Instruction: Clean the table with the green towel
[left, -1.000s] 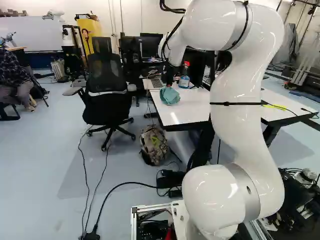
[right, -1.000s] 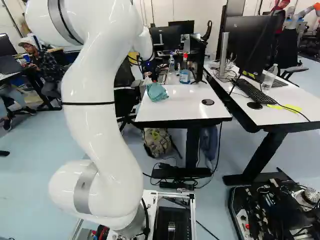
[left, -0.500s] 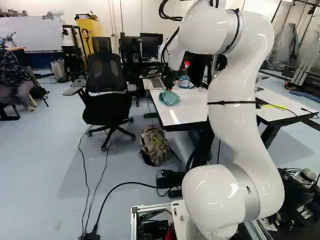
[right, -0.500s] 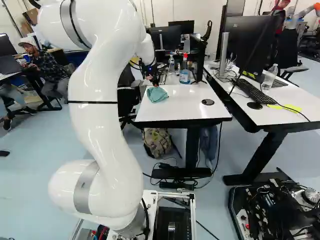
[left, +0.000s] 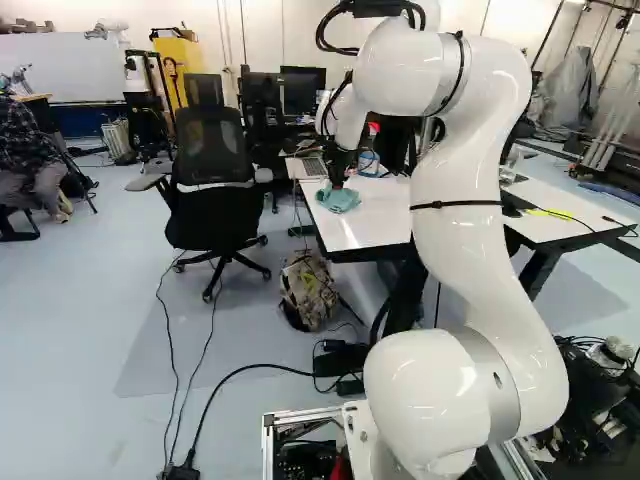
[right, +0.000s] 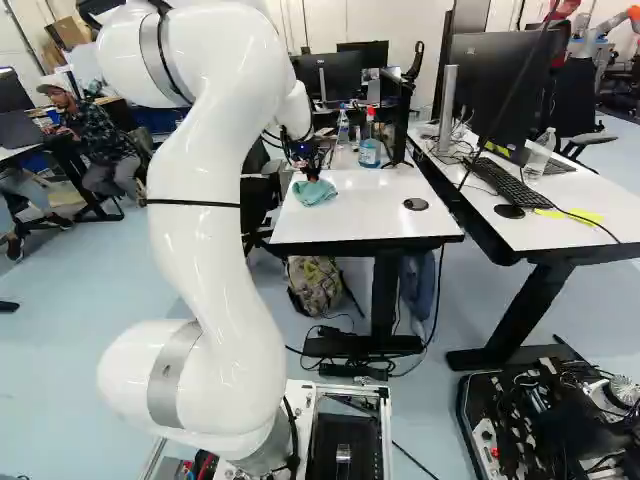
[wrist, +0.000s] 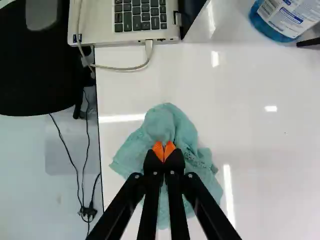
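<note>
The black gripper (wrist: 164, 149) is pinching a fold of the green towel (wrist: 172, 120), nearly closed, on the table (right: 375, 220), upper middle of the right base view. Wiping is seemingly getting under way; sweeping flat (while avoiding the spray bottle (right: 370, 150)) is coming next.

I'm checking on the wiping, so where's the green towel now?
In the wrist view, the towel is pinched in the gripper, on the white table near the edge by the chair, with the laptop ahead.
</note>
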